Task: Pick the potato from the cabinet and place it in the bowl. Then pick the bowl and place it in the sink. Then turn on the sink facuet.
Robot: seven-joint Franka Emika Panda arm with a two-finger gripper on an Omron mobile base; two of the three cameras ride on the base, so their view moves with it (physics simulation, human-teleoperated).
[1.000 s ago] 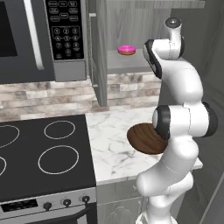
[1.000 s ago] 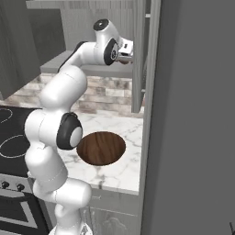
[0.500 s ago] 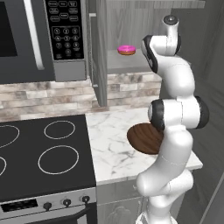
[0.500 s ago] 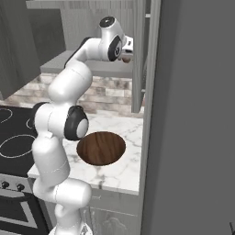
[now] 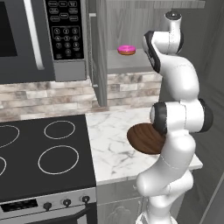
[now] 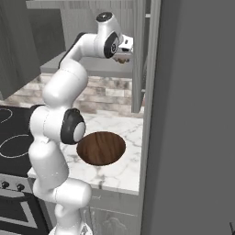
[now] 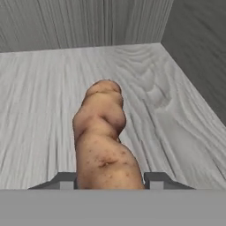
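The potato [image 7: 103,141] hides the fingertips' contact; the arm covers the bowl's [image 5: 144,139] right edge.

The white arm [image 5: 177,113] rises from the lower right into the open cabinet [image 5: 131,65]; its claw seems hidden behind the wrist. Left of the wrist, a pink doughnut [image 5: 127,49] sits on the shelf. Far below, the brown bowl [image 5: 144,139] rests on the marble counter [image 5: 113,144].

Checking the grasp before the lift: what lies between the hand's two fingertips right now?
In the hand view, the potato sits between the fingertips, above the cabinet's grey shelf.
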